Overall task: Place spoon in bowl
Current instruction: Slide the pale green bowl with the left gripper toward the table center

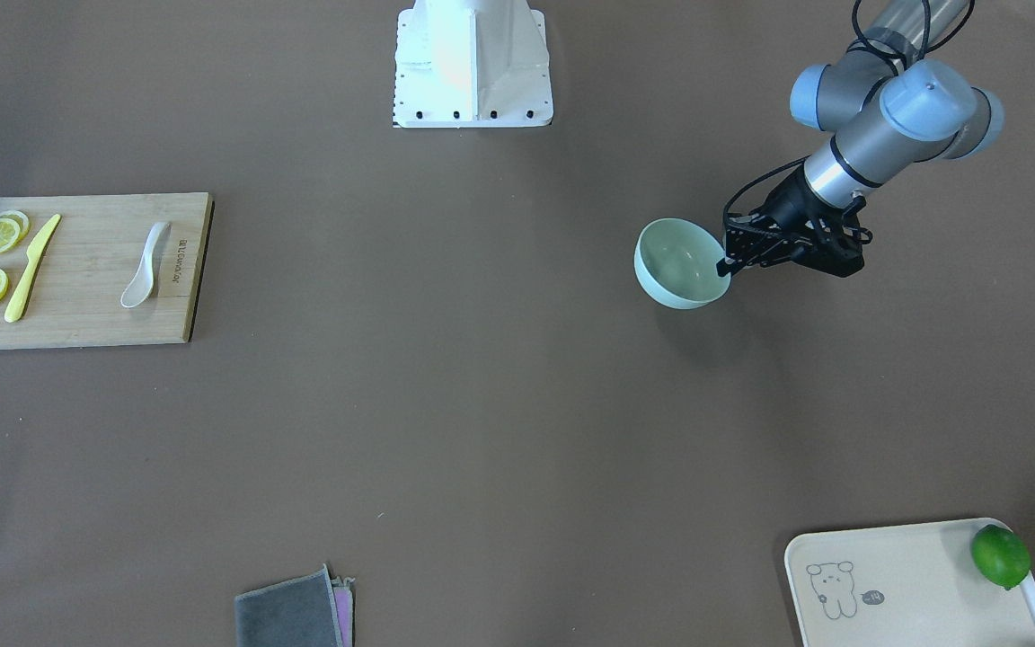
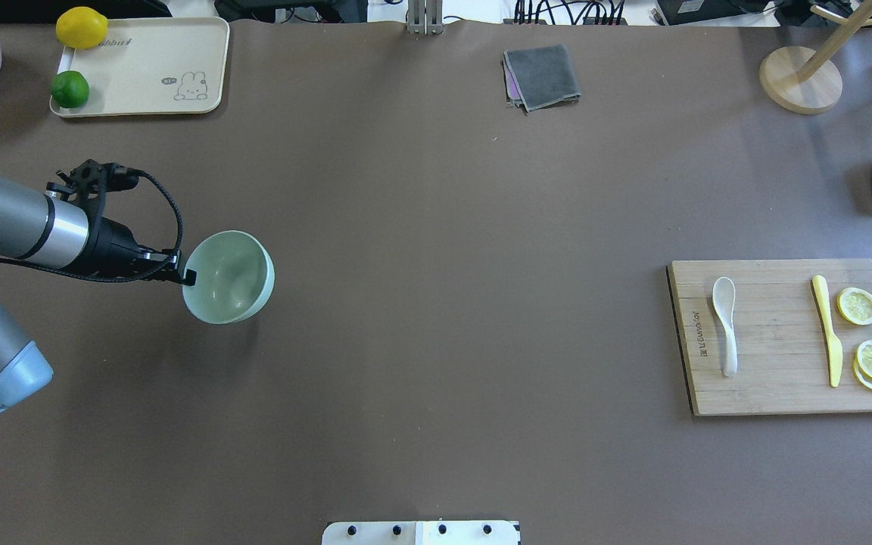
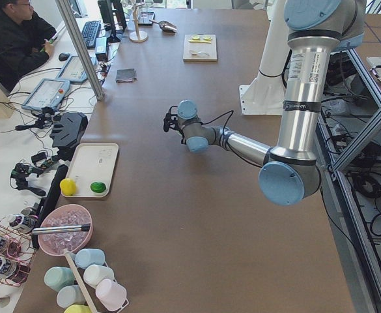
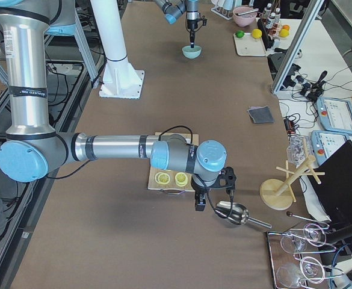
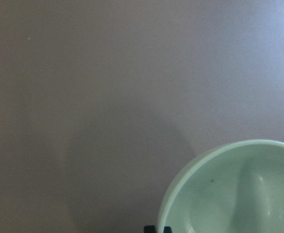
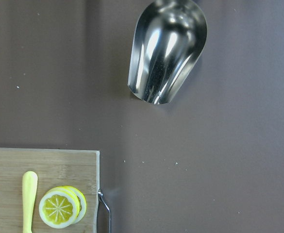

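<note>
**Desk:** Where do you have the task's things?

**Me:** The left tool point(image 2: 188, 278) is clamped on the rim of the bowl point(image 2: 228, 277). One finger is inside the rim, as far as I can see from overhead. The bowl sits tilted on my left side of the tabletop point(image 2: 436, 227), and from the shadow under it I'd judge it is lifted clear. The spoon point(image 2: 725, 325) lies flat on the cutting board point(image 2: 777, 390) far over on the right, well apart from the bowl.

**Desk:** And the right tool?

**Me:** I see the right tool point(image 4: 200, 203) only in the side camera, so I cannot tell whether its fingers are spread or closed. It hangs off the board's outer end, near the metal scoop point(image 6: 167, 48). Its wrist camera shows only that scoop, a board corner, the lemon slices point(image 6: 61, 208) and the handle end of the yellow knife point(image 6: 29, 199). The spoon isn't in it.

**Desk:** So which arm fetches?

**Me:** The right one, I think, since it is much nearer and the left is busy with the bowl. From the right tool, the spoon lies inward toward the table's middle, across the board past the slices and the knife, at the board's inner end. Its long axis runs toward and away from the robot, roughly parallel to the knife, with the handle pointing at the robot's base and the scoop away. I'd want the fingers closing across the handle, so set square to that axis.
</note>
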